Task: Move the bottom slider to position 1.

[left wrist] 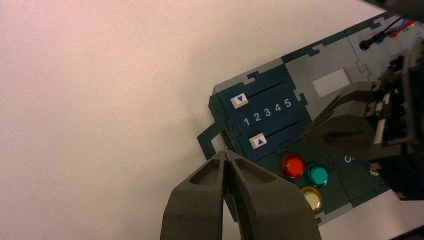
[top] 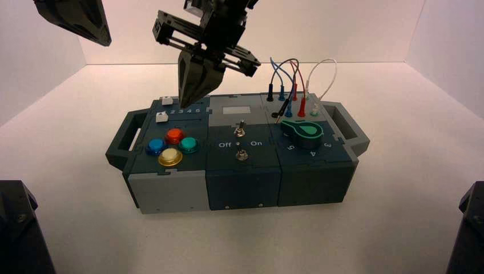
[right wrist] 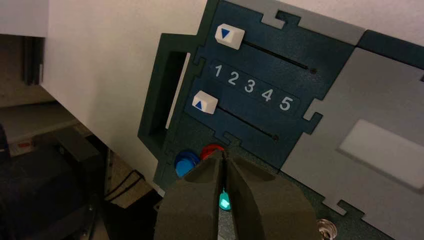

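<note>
The bottom slider [right wrist: 204, 102] is a white knob with a blue triangle. It sits at the end of its dark track, beside the numeral 1 [right wrist: 218, 70] of the 1-2-3-4-5 row. It also shows in the high view [top: 161, 117] and the left wrist view [left wrist: 258, 141]. My right gripper [top: 184, 103] is shut and empty. It hangs above the slider panel, a little off from the knob and apart from it, and its tips show in the right wrist view [right wrist: 222, 154]. My left gripper [left wrist: 226, 154] is shut and empty, held high by the box's left handle.
The twin top slider [right wrist: 229, 36] sits at the same end of its track. Red [top: 174, 135], blue [top: 155, 146], teal [top: 188, 144] and yellow [top: 170, 157] buttons lie in front of the sliders. Toggle switches [top: 241, 131], a green dial [top: 303, 130] and plugged wires [top: 291, 85] lie to the right.
</note>
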Motion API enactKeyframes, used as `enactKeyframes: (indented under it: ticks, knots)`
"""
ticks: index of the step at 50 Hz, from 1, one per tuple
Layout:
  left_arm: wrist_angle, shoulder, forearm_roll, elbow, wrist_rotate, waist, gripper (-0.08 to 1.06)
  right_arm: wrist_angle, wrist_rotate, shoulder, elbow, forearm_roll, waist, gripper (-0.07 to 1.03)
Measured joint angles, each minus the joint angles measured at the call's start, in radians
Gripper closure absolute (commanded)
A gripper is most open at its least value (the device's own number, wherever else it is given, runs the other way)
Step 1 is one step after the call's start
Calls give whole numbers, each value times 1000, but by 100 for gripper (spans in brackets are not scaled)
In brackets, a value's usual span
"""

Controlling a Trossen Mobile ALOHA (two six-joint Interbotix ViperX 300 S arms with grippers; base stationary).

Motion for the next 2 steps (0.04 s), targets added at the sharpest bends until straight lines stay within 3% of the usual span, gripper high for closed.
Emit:
enactKeyframes:
  ticks: [2]
  knots:
    - [-2, 0, -2, 2, 0, 0, 101, -3, 0, -3, 2, 0, 0, 99]
